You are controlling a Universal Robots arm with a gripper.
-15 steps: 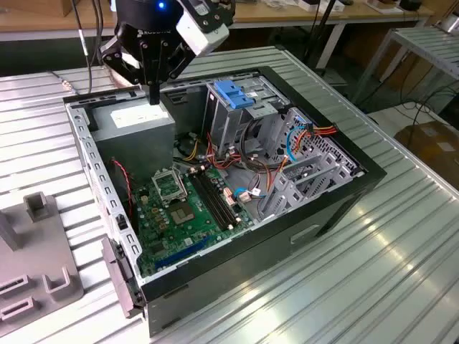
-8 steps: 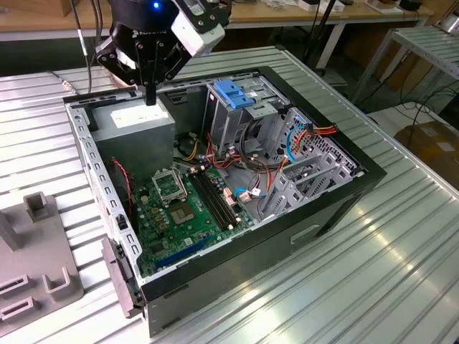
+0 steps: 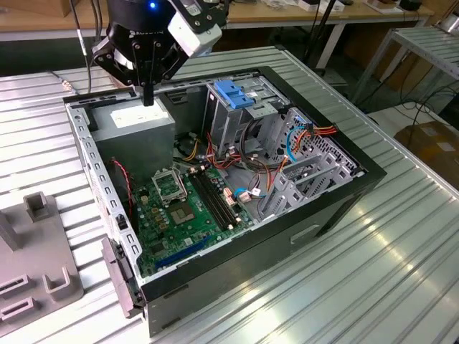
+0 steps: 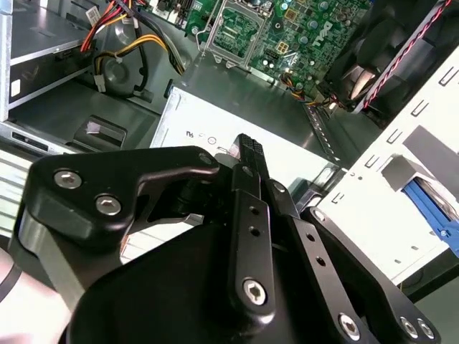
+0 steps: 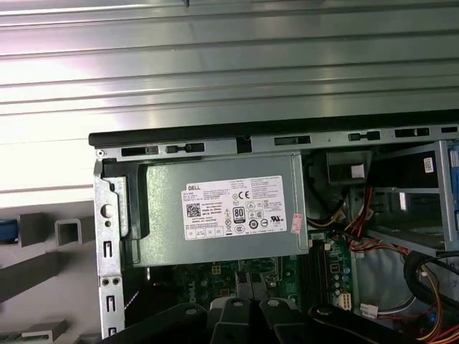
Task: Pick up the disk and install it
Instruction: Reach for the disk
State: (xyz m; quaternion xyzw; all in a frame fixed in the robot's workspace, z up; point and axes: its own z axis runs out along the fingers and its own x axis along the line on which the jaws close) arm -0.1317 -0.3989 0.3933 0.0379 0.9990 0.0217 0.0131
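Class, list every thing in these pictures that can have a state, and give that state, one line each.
gripper, shut and empty, over the power supply
computer case, lying on its side, open
power supply, mounted in the computer case
drive cage, upright inside the computer case
disk, seemingly in the grey holder outside the computer case, not held
processor socket, bare, no cooler
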